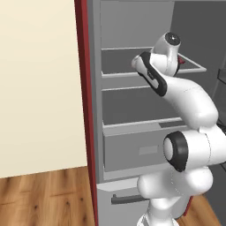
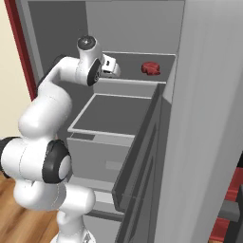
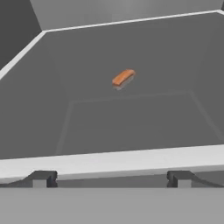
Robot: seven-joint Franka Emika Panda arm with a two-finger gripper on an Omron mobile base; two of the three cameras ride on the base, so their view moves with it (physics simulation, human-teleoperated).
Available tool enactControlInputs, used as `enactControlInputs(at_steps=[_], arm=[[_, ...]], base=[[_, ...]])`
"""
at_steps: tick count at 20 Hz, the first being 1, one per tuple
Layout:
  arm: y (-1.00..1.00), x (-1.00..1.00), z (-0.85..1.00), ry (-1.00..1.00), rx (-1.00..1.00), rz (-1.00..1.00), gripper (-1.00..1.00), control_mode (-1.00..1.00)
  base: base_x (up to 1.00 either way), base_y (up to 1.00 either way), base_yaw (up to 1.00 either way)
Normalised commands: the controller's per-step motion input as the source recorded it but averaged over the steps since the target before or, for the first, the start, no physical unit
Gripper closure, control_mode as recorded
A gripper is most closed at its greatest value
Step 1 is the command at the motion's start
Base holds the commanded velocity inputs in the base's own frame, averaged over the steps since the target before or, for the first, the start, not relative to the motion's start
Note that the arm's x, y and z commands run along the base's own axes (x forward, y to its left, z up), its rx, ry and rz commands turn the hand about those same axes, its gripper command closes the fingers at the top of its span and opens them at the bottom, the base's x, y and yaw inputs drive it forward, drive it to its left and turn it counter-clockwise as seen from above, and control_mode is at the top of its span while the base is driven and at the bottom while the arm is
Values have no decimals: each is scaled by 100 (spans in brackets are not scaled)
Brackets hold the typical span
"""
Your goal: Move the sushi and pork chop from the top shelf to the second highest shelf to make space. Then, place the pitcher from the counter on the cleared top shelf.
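The fridge stands open. An orange sushi (image 3: 123, 77) lies flat on the grey top shelf (image 3: 113, 161), well behind its pale front rim. The dark red pork chop (image 2: 150, 68) rests further right on the same top shelf (image 2: 133, 81). My gripper (image 2: 113, 67) hovers at the shelf's front edge and points inward. It is open, with its fingertips (image 3: 41, 178) wide apart and nothing between them. The gripper (image 3: 111, 178) is short of the sushi. The second highest shelf (image 2: 114, 114) below is bare. The pitcher and the counter are out of view.
A boxy grey drawer front (image 1: 132, 152) sits under the second highest shelf (image 1: 132, 124). The open fridge door with its narrow racks (image 2: 142, 156) stands close on the right. A dark red panel (image 1: 84, 88) and a cream wall border the fridge on the left.
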Motion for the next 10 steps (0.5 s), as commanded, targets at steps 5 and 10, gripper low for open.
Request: enactControlInputs(at_steps=[5,10], arm=[[-1,46,0,0,0,-6,-100,-100],[0,51,0,0,0,-5,-100,-100]], base=[[0,0,0],[0,0,0]])
